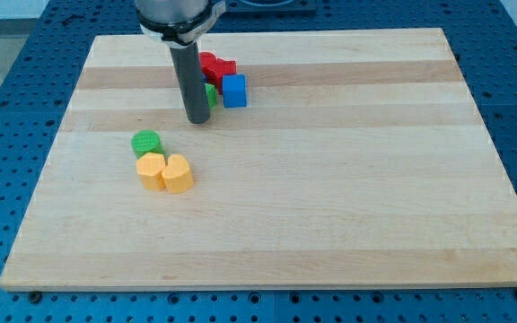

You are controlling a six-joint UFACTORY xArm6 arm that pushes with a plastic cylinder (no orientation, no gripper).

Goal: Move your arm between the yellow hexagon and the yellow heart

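The yellow hexagon (151, 170) and the yellow heart (178, 174) lie touching side by side left of the board's middle, hexagon on the view's left. A green round block (145, 142) sits just above the hexagon. My tip (198, 120) rests on the board above and to the right of this group, about a block's width from the green round block and farther from the heart. The rod hides part of a small green block (210, 93) behind it.
A red block (215, 67) and a blue cube (234, 91) sit just right of the rod near the view's top. The wooden board (348, 197) lies on a blue perforated table (7, 108).
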